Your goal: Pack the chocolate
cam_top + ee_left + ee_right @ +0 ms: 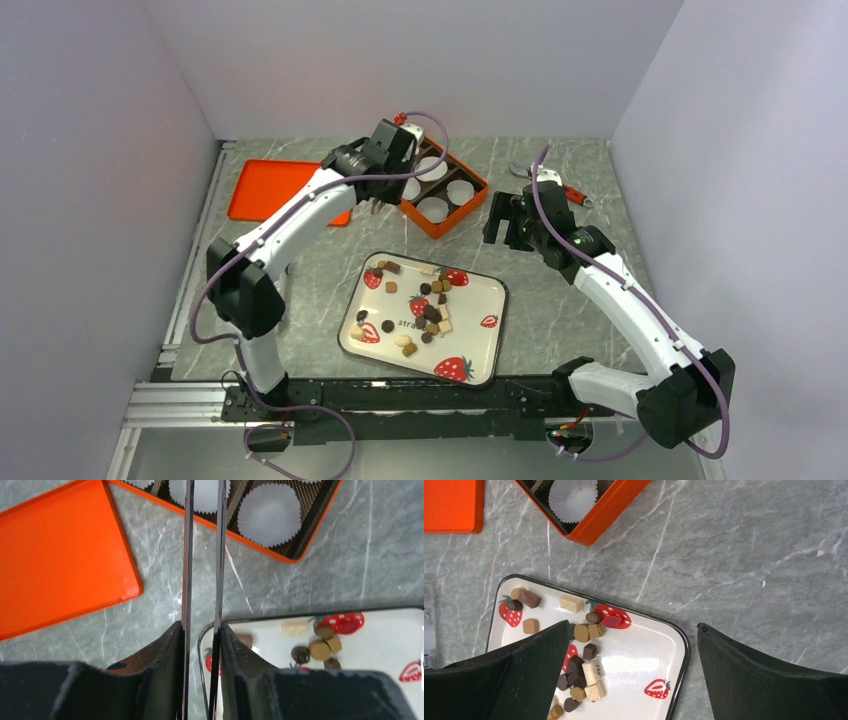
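Note:
The chocolate (430,310) lies as several dark, light brown and cream pieces on a white strawberry-print tray (497,310). It also shows in the left wrist view (320,647) and the right wrist view (584,665). An orange box (465,210) with white paper cups (433,208) stands behind the tray. My left gripper (398,162) is over the box's left corner, shut on thin metal tweezers (218,555). Their blades run over a cup and their tips are out of view. My right gripper (505,220) is open and empty above the tray's far right corner (634,625).
A flat orange lid (275,188) lies at the back left, beside the box. A red-handled tool (572,192) lies behind the right gripper. Pale walls close in the marble table on three sides.

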Robot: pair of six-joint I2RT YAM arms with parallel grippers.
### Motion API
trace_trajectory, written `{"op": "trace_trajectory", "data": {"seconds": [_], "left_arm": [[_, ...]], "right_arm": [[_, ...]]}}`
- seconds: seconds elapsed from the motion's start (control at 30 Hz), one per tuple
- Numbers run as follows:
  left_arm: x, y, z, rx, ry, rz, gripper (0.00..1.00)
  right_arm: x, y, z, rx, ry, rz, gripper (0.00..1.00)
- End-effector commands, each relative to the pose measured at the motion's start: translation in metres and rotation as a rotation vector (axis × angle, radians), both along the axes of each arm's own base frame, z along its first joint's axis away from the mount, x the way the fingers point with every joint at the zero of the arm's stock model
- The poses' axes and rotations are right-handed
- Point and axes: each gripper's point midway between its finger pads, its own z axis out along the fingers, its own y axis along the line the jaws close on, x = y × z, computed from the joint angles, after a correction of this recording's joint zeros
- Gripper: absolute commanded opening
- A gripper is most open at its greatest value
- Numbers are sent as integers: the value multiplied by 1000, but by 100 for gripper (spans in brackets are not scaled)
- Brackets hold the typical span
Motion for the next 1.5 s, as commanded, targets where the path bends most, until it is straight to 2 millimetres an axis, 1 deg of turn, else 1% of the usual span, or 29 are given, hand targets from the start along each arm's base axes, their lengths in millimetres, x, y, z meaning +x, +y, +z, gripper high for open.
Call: {"op": "trace_trajectory", "data": {"seconds": [0.0,0.2,0.37,0.47,0.53,0.7,0.83,0.87,0.9,0.93,0.97,1.13,1.23,1.37,1.47], "left_arm": [[40,-14,17,-42,-85,-19,32],[77,-30,-5,-43,-101,-45,32],[99,-47,-24,-63,-84,-57,32],[107,-54,-39,-65,-68,-61,32],[111,-55,-46,-58,-63,-54,32],[118,-51,-60,-43,-45,-34,33],[118,-48,-66,-48,-33,-33,35],[111,-44,-7,-105,-122,-38,35],[117,-48,-59,-57,-41,-39,36],[118,-48,-65,-51,-32,-39,38],[118,-48,-64,-51,-32,-41,41],[116,-45,-50,-51,-56,-49,46],[114,-42,-40,-47,-70,-49,45],[107,-38,-14,-73,-110,-51,45],[98,-36,8,-99,-132,-54,45]], "right_arm": [[6,3,26,32,-57,0,100],[6,3,29,36,-58,0,100],[5,3,30,33,-57,0,100],[5,2,28,30,-53,-1,100],[5,2,27,29,-51,-1,100],[5,1,24,24,-46,-4,100],[7,3,23,23,-42,-1,100],[7,3,22,24,-40,0,100],[8,4,21,25,-39,2,100],[8,4,20,24,-36,3,100],[9,5,20,25,-35,4,100],[10,6,21,26,-37,7,100],[10,6,20,27,-36,7,100],[9,7,20,32,-36,9,100],[9,7,20,33,-36,11,100]]}}
